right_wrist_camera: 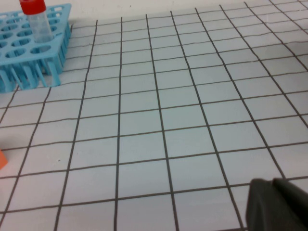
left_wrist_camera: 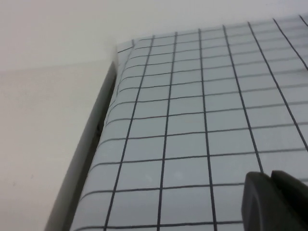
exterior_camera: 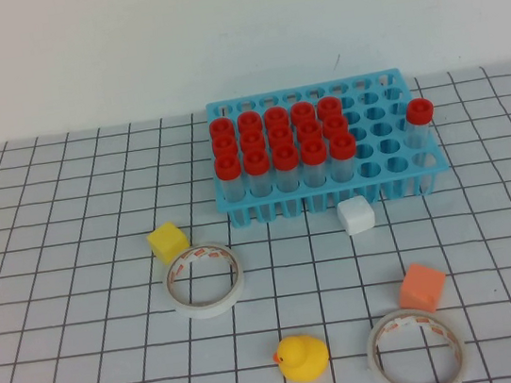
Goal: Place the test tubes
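A blue test tube rack [exterior_camera: 383, 150] stands at the back of the gridded table. Several red-capped test tubes [exterior_camera: 284, 154] fill its left columns. One more red-capped tube [exterior_camera: 420, 125] stands alone at the rack's right end, also seen in the right wrist view as a lone tube [right_wrist_camera: 37, 20] in the rack [right_wrist_camera: 53, 45]. Neither arm shows in the high view. My left gripper [left_wrist_camera: 270, 180] is shut with nothing in it, above the table's left edge. My right gripper [right_wrist_camera: 273, 186] is shut and empty over bare grid, right of the rack.
On the table in front of the rack lie a yellow cube [exterior_camera: 168, 242], a white cube [exterior_camera: 356, 214], an orange cube [exterior_camera: 422, 286], two tape rolls [exterior_camera: 205, 279] [exterior_camera: 418, 351] and a yellow rubber duck [exterior_camera: 304, 357]. The table's left edge [left_wrist_camera: 91, 144] drops off.
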`<control>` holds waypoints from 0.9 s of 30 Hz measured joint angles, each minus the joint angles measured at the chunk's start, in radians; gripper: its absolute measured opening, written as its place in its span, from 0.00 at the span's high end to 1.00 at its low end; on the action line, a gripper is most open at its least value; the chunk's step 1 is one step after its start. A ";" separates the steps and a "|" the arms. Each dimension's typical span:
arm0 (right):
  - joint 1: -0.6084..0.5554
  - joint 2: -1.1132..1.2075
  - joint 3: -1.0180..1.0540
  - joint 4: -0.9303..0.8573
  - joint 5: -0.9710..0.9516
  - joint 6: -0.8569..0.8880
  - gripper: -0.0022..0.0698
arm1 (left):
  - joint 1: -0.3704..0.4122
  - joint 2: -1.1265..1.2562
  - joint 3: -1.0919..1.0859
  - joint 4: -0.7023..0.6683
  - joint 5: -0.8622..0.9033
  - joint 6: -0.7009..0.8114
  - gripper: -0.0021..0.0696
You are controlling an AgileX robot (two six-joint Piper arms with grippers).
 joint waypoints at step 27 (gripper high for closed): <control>0.000 0.000 0.000 0.000 0.000 0.001 0.97 | -0.075 0.000 -0.002 -0.036 0.082 0.117 0.97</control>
